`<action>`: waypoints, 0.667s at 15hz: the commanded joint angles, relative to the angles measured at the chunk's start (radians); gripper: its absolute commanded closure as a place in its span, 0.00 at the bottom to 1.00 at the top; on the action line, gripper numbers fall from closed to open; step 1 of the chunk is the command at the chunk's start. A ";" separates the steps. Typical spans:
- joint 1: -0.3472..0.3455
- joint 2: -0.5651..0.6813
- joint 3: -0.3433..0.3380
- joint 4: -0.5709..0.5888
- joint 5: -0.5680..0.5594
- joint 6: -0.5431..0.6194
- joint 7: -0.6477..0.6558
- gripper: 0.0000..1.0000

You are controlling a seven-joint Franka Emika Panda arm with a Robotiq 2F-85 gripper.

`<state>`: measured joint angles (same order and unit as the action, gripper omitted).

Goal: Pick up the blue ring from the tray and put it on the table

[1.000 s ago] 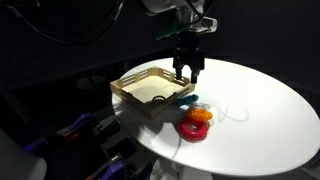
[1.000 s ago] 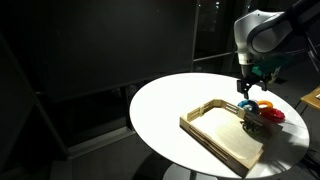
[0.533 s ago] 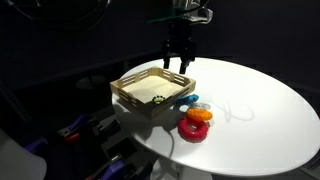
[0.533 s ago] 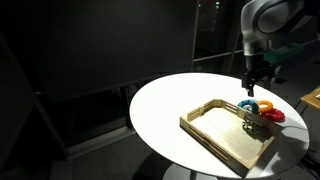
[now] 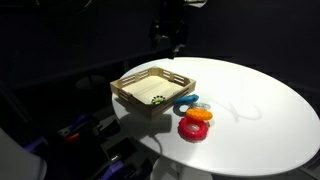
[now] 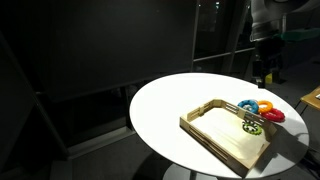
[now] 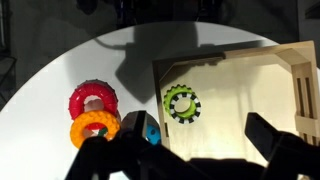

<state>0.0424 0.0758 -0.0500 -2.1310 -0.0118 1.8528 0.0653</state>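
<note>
The blue ring (image 5: 186, 102) lies on the white table (image 5: 262, 95) just outside the wooden tray (image 5: 128, 86), touching its right side. It also shows in the other exterior view (image 6: 247, 104) and in the wrist view (image 7: 151, 134), partly behind a finger. My gripper (image 5: 168, 37) hangs high above the tray's far edge, open and empty. In the wrist view the gripper (image 7: 200, 142) shows two dark fingers (image 7: 133, 128) spread wide over the tray (image 7: 235, 58).
An orange ring (image 5: 200, 115) and a red ring (image 5: 193, 130) lie on the table beside the blue one. A green toothed ring (image 7: 181, 103) lies inside the tray. The table edge (image 6: 150, 130) is round, with dark surroundings.
My gripper has risen from just above the tray's corner to well above it, and stays open. The rings and tray have not moved.
</note>
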 commanded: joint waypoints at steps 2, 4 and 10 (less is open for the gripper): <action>-0.020 -0.128 0.018 -0.043 0.033 -0.034 -0.060 0.00; -0.018 -0.175 0.019 -0.056 0.026 -0.032 -0.050 0.00; -0.018 -0.302 0.026 -0.091 0.017 -0.014 -0.017 0.00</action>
<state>0.0424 -0.1511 -0.0409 -2.1846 0.0044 1.8341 0.0354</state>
